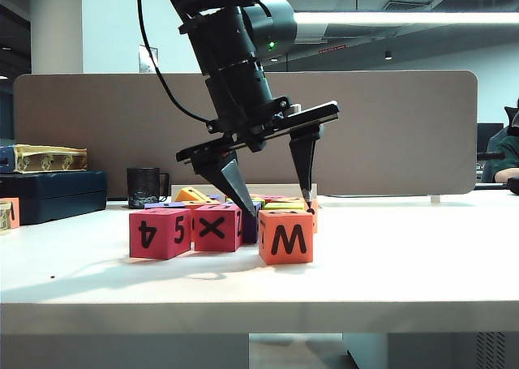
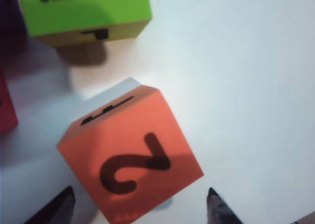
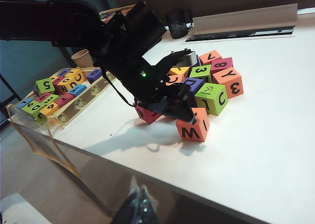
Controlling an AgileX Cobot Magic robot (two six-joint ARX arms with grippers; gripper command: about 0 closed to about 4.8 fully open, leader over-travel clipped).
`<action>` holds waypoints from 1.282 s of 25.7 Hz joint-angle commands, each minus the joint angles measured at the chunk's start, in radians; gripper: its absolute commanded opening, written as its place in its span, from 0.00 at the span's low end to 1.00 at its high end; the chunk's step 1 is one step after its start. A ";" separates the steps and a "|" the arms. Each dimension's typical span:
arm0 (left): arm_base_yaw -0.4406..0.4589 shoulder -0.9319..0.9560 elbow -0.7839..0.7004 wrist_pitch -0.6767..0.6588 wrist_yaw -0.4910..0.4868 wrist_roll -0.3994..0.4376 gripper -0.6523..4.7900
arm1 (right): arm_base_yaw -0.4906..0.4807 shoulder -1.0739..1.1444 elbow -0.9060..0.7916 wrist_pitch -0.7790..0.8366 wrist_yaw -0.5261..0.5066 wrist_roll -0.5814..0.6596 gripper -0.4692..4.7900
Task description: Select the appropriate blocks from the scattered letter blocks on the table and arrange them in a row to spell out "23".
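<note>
An orange block with a black "2" on top lies on the white table. My left gripper is open, one fingertip on each side of the block and clear of it. In the exterior view this block shows a "W" face, and the left gripper hangs at its top. A lime-green block marked "Umbrella" lies just beyond. The other scattered blocks form a cluster, among them a green block and an orange block, each showing a "3". My right gripper is shut, off the table's near edge.
Pink blocks marked 4, 5 and X stand left of the orange one. A black mug and dark boxes sit at the back left before the divider panel. A tray of more blocks and a paper cup are on the table.
</note>
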 commanded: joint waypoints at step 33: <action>-0.058 0.042 0.001 0.123 -0.184 -0.151 0.93 | 0.002 -0.003 0.003 0.011 -0.001 0.000 0.09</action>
